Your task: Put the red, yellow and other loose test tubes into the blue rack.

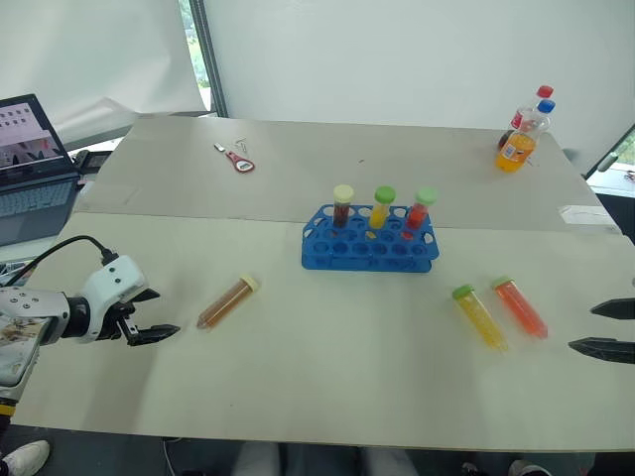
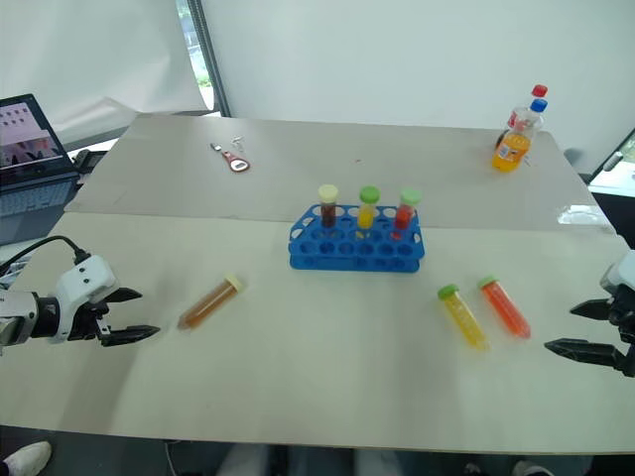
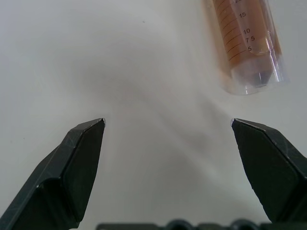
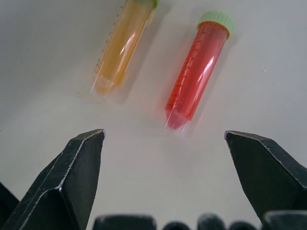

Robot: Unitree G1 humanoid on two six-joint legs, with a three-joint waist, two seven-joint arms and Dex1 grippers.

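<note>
The blue rack [image 1: 369, 253] stands mid-table with three capped tubes upright in its back row. A brown tube [image 1: 226, 301] with a pale cap lies to its left; my left gripper [image 1: 149, 315] is open beside that tube's tip, apart from it. In the left wrist view the brown tube [image 3: 244, 43] lies just beyond the open fingers. To the rack's right lie a yellow tube [image 1: 479, 316] and a red tube [image 1: 519, 306], both green-capped. My right gripper [image 1: 607, 328] is open a little to their right. The right wrist view has the yellow tube [image 4: 122, 45] and red tube [image 4: 196, 67] ahead of the fingers.
A laptop [image 1: 32, 164] sits at the far left edge. An orange drink bottle [image 1: 521, 139] stands at the back right, with another bottle behind it. A small red tool [image 1: 238, 161] lies at the back left. The table is two boards with a seam behind the rack.
</note>
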